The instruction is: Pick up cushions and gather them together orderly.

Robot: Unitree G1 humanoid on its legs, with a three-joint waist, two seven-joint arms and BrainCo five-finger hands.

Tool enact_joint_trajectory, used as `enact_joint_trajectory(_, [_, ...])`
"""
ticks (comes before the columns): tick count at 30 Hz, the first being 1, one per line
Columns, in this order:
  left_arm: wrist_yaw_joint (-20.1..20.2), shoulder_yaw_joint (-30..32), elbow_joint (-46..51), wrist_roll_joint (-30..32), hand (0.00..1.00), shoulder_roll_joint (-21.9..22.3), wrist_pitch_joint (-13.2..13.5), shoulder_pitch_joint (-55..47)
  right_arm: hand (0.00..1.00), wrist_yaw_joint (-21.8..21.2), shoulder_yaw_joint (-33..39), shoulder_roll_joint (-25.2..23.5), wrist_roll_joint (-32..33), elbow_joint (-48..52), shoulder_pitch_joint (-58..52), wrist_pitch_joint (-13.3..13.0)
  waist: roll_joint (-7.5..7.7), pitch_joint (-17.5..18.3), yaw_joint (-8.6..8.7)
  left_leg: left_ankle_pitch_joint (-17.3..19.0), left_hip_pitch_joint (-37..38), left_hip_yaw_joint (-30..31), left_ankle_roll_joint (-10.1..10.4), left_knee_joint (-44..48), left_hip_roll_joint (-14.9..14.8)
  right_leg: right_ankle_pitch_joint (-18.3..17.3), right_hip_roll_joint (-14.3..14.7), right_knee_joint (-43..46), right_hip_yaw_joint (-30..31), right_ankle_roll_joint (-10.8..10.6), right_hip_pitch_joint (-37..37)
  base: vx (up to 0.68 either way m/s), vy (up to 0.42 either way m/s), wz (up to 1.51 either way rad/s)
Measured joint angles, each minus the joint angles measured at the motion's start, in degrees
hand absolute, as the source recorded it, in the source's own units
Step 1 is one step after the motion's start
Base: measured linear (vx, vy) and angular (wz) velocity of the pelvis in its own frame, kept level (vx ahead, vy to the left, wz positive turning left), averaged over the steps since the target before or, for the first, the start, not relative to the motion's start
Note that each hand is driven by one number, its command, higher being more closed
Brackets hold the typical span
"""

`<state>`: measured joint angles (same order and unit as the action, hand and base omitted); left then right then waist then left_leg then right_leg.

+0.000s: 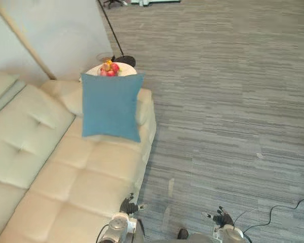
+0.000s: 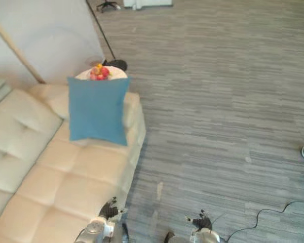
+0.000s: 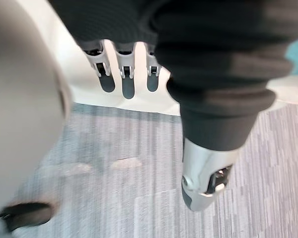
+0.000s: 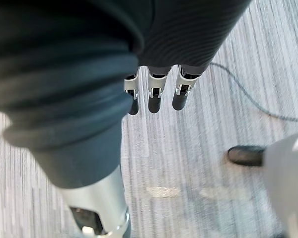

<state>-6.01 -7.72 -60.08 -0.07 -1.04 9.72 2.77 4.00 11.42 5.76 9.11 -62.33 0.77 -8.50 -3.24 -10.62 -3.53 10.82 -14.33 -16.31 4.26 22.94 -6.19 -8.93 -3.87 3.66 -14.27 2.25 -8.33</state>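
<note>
One blue cushion [image 1: 111, 106] stands propped against the far arm of the cream sofa [image 1: 66, 177], well apart from me. My left robot hand [image 1: 127, 206] and right robot hand [image 1: 223, 218] hang low before me, both relaxed open and empty. I judge I should step closer first, then take the cushion by both side edges so it lifts square, clear of the fruit plate [image 1: 110, 68] just behind it.

Blue cushion [image 1: 111, 105] on cream sofa [image 1: 76, 177].
Square, plain, one piece, propped upright at the seat's far end.
</note>
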Motion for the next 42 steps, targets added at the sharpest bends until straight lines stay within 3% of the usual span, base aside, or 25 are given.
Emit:
enact_joint_trajectory(1, [0.0,-0.3,-0.1,0.0,0.0,0.4,0.0,-0.2,0.0,0.1,0.2,0.1,0.0,0.2,-0.4,0.0,-0.56,0.3,0.09,-5.3,0.5,1.0,0.3,-10.8,2.0,-0.8,0.3,-1.4,0.4,-1.4,-1.6,0.37,0.119,-0.2])
enact_joint_trajectory(2, [0.0,-0.5,-0.1,0.0,0.0,0.7,0.0,-0.3,0.0,0.1,0.2,0.1,0.0,0.1,-0.7,0.0,-1.21,0.7,-0.05,-7.5,0.4,1.3,0.6,-14.2,2.1,-1.2,1.1,-2.0,0.6,-1.9,-1.9,0.36,0.173,-0.23])
enact_joint_trajectory(3, [0.0,-0.5,-0.1,0.0,0.0,0.7,0.0,-0.3,0.0,0.3,0.2,0.1,0.0,-0.1,-0.7,0.1,-1.47,0.8,-0.56,-13.6,0.5,2.1,-2.6,-14.7,1.8,-2.2,1.7,-2.3,1.3,-3.2,-3.0,0.39,0.187,-0.12])
enact_joint_trajectory(4, [0.0,-0.6,-0.2,0.0,0.0,0.0,-0.1,0.0,0.0,0.5,-0.1,-1.1,0.0,-0.1,-0.4,0.1,0.06,1.0,-0.54,-14.1,1.2,1.9,-4.4,-14.9,3.4,-2.9,0.4,-2.4,1.3,-4.1,-4.0,0.47,0.184,0.07])
enact_joint_trajectory(5, [0.1,-0.5,-0.2,0.0,0.0,-0.7,-0.2,0.1,0.0,0.4,-1.1,-2.2,0.0,0.0,-0.5,0.0,2.94,1.4,0.13,-12.2,1.4,2.4,-5.5,-14.9,5.9,-4.0,-1.6,-1.6,0.9,-5.2,-4.4,0.56,0.16,0.36])
enact_joint_trajectory(8, [0.3,-0.6,-0.3,0.0,0.0,-0.5,-0.3,0.4,0.0,0.4,-1.0,-2.4,-0.1,-0.3,-0.7,0.0,3.42,1.4,0.15,-7.5,2.5,2.8,-5.7,-11.9,6.0,-5.6,-4.1,18.4,1.3,-9.8,2.8,0.34,0.117,0.16])
enact_joint_trajectory(9, [0.3,-0.7,-0.4,0.0,0.0,-0.6,-0.5,0.4,0.0,0.3,-1.1,-2.7,-0.2,-0.3,-0.5,0.0,3.72,1.3,0.07,-6.2,4.6,2.9,-5.4,-11.8,6.1,-4.8,-5.8,29.8,2.1,-14.4,7.2,0.3,0.103,0.01])
enact_joint_trajectory(10, [0.3,-1.6,-0.9,0.0,0.0,-1.3,-0.6,0.1,0.0,0.2,-1.1,-3.1,-0.2,-0.3,-0.6,0.0,4.02,1.5,0.38,-4.8,7.2,3.4,-5.2,-11.9,6.4,-4.9,-7.3,39.0,2.2,-16.2,10.4,0.49,0.102,0.21])
enact_joint_trajectory(12, [0.4,-3.7,-1.3,0.0,0.0,-2.8,-0.6,-0.3,0.0,0.0,-0.9,-3.3,-0.2,0.1,-0.9,0.0,4.01,1.6,0.7,-4.7,12.4,3.7,-5.5,-14.0,7.2,-7.7,-11.3,43.4,-4.1,-11.9,11.8,0.51,0.051,0.28])
enact_joint_trajectory(14, [0.0,-3.5,-1.2,0.0,0.0,-3.3,-0.7,0.0,0.0,-0.2,-0.9,-3.3,-0.2,0.3,-0.1,0.0,3.39,1.8,0.72,-4.7,15.0,5.5,-5.5,-16.2,6.2,-9.7,-11.9,34.9,-10.0,-8.2,14.7,0.36,-0.05,0.36])
enact_joint_trajectory(17, [0.0,-3.5,-1.1,0.0,0.0,-2.5,-0.7,1.0,0.0,-0.2,-0.9,-2.9,-0.2,0.4,1.2,0.0,2.02,1.2,0.75,-3.6,15.8,7.3,-3.7,-16.2,3.7,-8.1,-9.9,24.9,-7.2,-7.5,18.8,0.26,-0.155,0.29])
enact_joint_trajectory(19, [0.0,-3.4,-1.4,0.0,0.0,-2.1,-0.7,0.8,0.0,-0.4,-0.9,-2.3,-0.2,0.7,2.0,0.0,0.65,0.5,1.12,-2.2,17.4,9.2,-1.7,-16.6,1.7,-1.9,-6.4,14.9,3.6,-9.0,21.3,0.29,-0.32,0.41])
enact_joint_trajectory(20, [-0.1,-3.3,-1.4,0.0,0.0,-2.4,-0.7,0.4,0.0,-0.4,-0.9,-2.2,-0.2,0.6,1.8,0.0,1.73,0.6,1.52,-0.9,18.2,10.7,0.2,-16.1,2.0,3.3,-6.3,8.8,9.9,-10.2,21.0,0.27,-0.358,0.55])
enact_joint_trajectory(21, [-0.1,-3.2,-1.4,0.0,0.0,-2.6,-0.7,0.2,0.0,-0.5,-1.0,-2.3,-0.2,0.5,1.2,0.0,2.72,0.4,1.65,-0.1,18.3,11.2,0.8,-15.3,2.4,5.1,-7.0,7.9,10.9,-10.4,20.7,0.3,-0.522,0.85])
enact_joint_trajectory(23, [0.0,-1.7,-2.0,0.0,0.0,-0.1,-0.4,-1.7,0.0,-0.5,-1.1,0.7,-0.2,0.3,0.3,0.1,-0.85,1.9,1.88,3.2,16.4,14.4,2.6,-8.9,-2.1,3.7,-4.1,13.2,7.0,-7.4,20.3,0.29,-0.468,0.7])
enact_joint_trajectory(25, [0.1,-0.9,-2.0,0.0,0.0,0.8,-0.4,-1.5,0.0,-0.5,-0.8,1.7,-0.1,0.1,-0.3,0.1,-1.76,2.1,2.21,2.1,11.5,14.8,2.3,0.5,-4.0,2.2,-3.4,12.9,4.1,-6.3,18.6,0.22,-0.286,0.61])
enact_joint_trajectory(26, [0.1,-0.5,-1.8,0.0,0.0,0.9,-0.4,-1.3,0.0,-0.6,-0.7,1.7,-0.1,0.1,-0.3,0.1,-1.83,2.0,2.26,1.1,9.6,14.3,2.5,4.2,-4.8,2.0,-3.1,12.7,2.8,-6.0,17.6,0.21,-0.313,0.72])
enact_joint_trajectory(29, [0.1,0.0,-1.3,0.0,0.0,0.9,-0.2,-1.7,0.0,-0.5,-0.1,0.9,0.0,-0.5,-2.2,0.0,-0.98,1.5,2.29,-3.8,7.4,6.7,-0.4,11.8,-8.6,0.0,-3.0,11.1,-3.0,-3.9,10.4,0.24,-0.254,0.88])
enact_joint_trajectory(30, [0.1,0.0,-0.6,0.0,0.0,1.0,0.0,-1.6,0.0,-0.5,0.4,1.1,0.6,-0.4,-2.7,0.0,-0.59,1.4,1.53,-1.7,7.0,3.1,0.0,12.6,-9.0,0.2,-3.1,8.3,-4.6,-3.5,7.5,0.22,-0.162,0.75])
enact_joint_trajectory(33, [0.1,0.0,-0.2,0.0,0.0,1.0,0.0,-1.6,0.0,-0.4,0.8,1.0,1.0,-0.3,-2.4,0.0,-0.34,1.3,1.22,0.2,5.8,-0.5,0.5,7.1,-6.0,0.7,-4.2,6.7,-7.4,-3.5,5.8,0.15,-0.009,0.42])
enact_joint_trajectory(34, [0.1,-0.2,-0.2,0.0,0.0,1.0,-0.1,-1.5,0.0,-0.4,0.9,1.0,1.0,-0.1,-2.2,0.0,-0.33,1.3,1.31,-0.9,5.4,-2.8,0.4,1.8,-4.2,0.7,-4.7,6.2,-9.0,-3.7,5.0,0.21,0.067,0.69])
enact_joint_trajectory(35, [0.1,-0.4,-0.2,0.0,0.0,1.0,-0.1,-1.5,0.0,-0.4,1.3,0.9,1.0,-0.1,-2.5,0.0,-0.56,1.3,1.38,-6.1,5.1,-6.1,0.0,-4.2,-3.0,0.4,-4.5,5.7,-10.7,-4.5,4.0,0.18,0.07,0.9])
enact_joint_trajectory(36, [0.1,-0.6,-0.3,0.0,0.0,0.5,-0.1,-1.4,0.0,-0.4,1.6,0.6,1.0,-0.1,-2.9,0.0,-0.33,1.5,1.39,-5.9,5.3,-9.8,-2.8,-6.0,-2.8,-0.1,-4.3,5.3,-11.8,-5.4,3.1,0.23,0.105,1.07])
enact_joint_trajectory(39, [0.1,-0.5,0.4,0.1,0.0,-1.8,-0.1,-1.0,0.0,-0.4,1.6,-2.4,1.1,0.2,-2.4,0.0,3.12,1.7,0.34,-6.3,5.2,-9.7,-3.7,-8.9,-0.1,0.4,-5.0,2.0,-12.6,-6.7,2.2,0.18,0.093,0.65])
enact_joint_trajectory(42, [0.3,0.7,-0.4,0.0,0.0,-1.8,-0.1,-1.0,0.0,-0.6,0.6,-2.4,0.9,0.4,-1.4,-0.1,3.34,1.9,0.42,-3.0,6.8,-8.5,-5.4,-8.7,1.9,-1.3,-7.7,7.3,-12.7,-9.5,1.5,0.14,0.074,0.26])
